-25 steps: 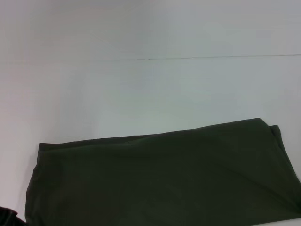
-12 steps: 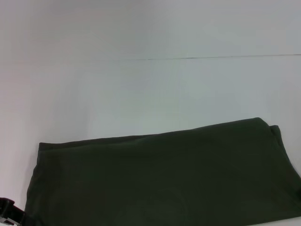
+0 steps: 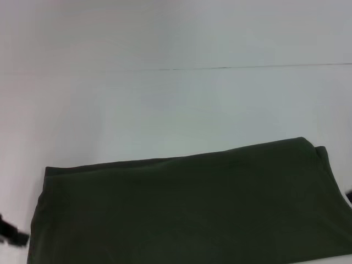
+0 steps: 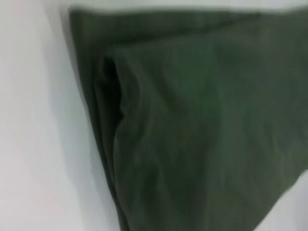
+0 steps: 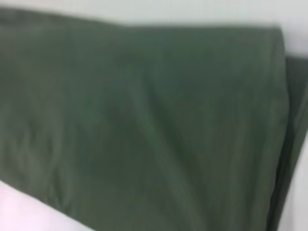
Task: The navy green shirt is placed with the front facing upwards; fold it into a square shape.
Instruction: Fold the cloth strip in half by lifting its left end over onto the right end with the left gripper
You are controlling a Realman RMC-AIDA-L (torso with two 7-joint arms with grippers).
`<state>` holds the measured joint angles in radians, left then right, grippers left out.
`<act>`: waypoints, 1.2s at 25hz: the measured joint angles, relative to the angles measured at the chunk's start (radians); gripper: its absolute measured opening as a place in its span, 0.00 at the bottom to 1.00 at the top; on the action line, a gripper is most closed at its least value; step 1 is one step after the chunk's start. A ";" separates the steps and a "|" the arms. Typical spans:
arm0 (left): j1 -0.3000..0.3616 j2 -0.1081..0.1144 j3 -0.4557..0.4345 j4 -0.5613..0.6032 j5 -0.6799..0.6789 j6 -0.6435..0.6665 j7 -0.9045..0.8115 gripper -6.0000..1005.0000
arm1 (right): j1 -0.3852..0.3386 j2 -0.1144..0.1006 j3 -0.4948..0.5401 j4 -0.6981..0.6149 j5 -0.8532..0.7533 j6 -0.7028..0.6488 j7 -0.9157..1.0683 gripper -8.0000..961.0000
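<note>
The navy green shirt (image 3: 192, 203) lies folded into a long band across the near part of the white table (image 3: 165, 110), plain green side up, with no print showing. Its left end shows layered folds in the left wrist view (image 4: 192, 120). Its right end has a lower layer sticking out past the top one (image 5: 144, 120). A dark part of my left gripper (image 3: 11, 236) shows just off the shirt's left end. At the right border, beside the shirt's right end, only a dark sliver of my right gripper (image 3: 349, 196) shows.
A thin dark seam (image 3: 247, 67) runs across the table far behind the shirt. White tabletop spreads from the shirt's far edge back to that seam and beyond.
The dark part of my left gripper has risen from the bottom left corner along the left border. A sliver of the right gripper has appeared at the right border. The shirt has not moved.
</note>
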<state>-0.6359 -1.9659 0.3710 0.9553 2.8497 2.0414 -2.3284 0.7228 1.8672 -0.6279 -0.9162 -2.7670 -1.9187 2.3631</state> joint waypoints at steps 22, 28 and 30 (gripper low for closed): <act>0.000 0.032 -0.191 -0.115 -0.126 -0.088 -0.015 0.60 | -0.099 0.220 0.028 0.268 0.631 0.296 -1.125 0.90; -0.001 0.030 -0.146 -0.116 -0.107 -0.079 -0.048 0.81 | -0.086 0.224 -0.094 0.339 0.638 0.410 -1.233 0.89; -0.001 0.029 -0.133 -0.116 -0.091 -0.078 -0.078 0.85 | -0.083 0.225 -0.125 0.344 0.639 0.434 -1.234 0.89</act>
<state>-0.6370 -1.9373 0.2378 0.8394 2.7583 1.9633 -2.4065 0.6402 2.0923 -0.7528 -0.5719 -2.1281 -1.4847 1.1291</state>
